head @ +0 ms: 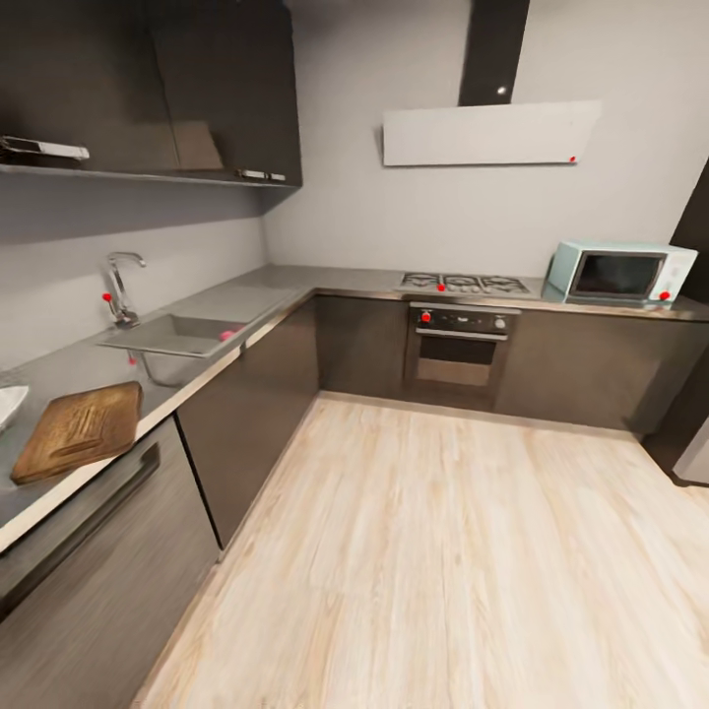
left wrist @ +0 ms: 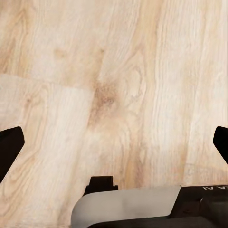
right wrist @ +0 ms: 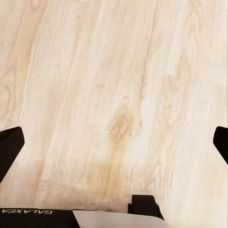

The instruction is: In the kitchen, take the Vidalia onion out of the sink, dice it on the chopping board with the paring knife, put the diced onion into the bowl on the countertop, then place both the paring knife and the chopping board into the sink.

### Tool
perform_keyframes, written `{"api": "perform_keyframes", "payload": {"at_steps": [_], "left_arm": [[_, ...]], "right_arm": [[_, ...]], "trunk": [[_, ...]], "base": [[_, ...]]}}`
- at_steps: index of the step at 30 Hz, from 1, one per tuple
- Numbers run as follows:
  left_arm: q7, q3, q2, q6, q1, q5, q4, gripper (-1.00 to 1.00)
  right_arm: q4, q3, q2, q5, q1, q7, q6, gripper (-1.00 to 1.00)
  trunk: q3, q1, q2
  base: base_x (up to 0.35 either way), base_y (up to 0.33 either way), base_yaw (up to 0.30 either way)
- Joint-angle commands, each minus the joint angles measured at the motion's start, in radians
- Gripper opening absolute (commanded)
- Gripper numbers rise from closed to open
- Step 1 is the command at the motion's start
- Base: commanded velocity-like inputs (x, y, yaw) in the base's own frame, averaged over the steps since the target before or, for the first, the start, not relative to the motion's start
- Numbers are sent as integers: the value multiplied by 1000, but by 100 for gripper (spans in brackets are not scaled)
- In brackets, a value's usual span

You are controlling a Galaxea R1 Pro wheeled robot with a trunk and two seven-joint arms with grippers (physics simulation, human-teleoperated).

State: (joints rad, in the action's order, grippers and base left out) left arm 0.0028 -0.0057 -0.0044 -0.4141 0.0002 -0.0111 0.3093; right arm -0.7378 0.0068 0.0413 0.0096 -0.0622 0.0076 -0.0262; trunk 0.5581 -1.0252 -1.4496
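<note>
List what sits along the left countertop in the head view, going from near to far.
White bowl at the picture's edge → chopping board → sink with its tap → bare countertop running to the corner.

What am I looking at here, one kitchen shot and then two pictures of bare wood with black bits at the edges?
It is a simulated two-armed wheeled robot. The big picture comes from its head camera: a grey countertop with a sink, a brown chopping board and the edge of a white bowl. The other two come from cameras on its wrists, aimed down at the wooden floor. The black bits are fingertips of the left gripper and right gripper, spread wide, holding nothing.
</note>
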Motion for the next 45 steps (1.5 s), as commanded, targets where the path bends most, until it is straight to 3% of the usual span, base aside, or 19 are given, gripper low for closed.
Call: {"api": "perform_keyframes", "payload": {"at_steps": [1, 36, 45], "left_arm": [[0, 0, 0, -2, 0, -1, 1, 100], [0, 0, 1, -2, 1, -1, 1, 100], [0, -1, 1, -2, 0, -3, 1, 100]], "right_arm": [[-2, -1, 0, 1, -1, 1, -1, 100], [-1, -1, 0, 1, -1, 1, -1, 100], [-1, -1, 0, 0, -1, 1, -1, 100]], "trunk": [[1, 0, 0], [1, 0, 0], [1, 0, 0]], "base": [[-145, 264, 276], [-102, 268, 278], [0, 42, 278]]}}
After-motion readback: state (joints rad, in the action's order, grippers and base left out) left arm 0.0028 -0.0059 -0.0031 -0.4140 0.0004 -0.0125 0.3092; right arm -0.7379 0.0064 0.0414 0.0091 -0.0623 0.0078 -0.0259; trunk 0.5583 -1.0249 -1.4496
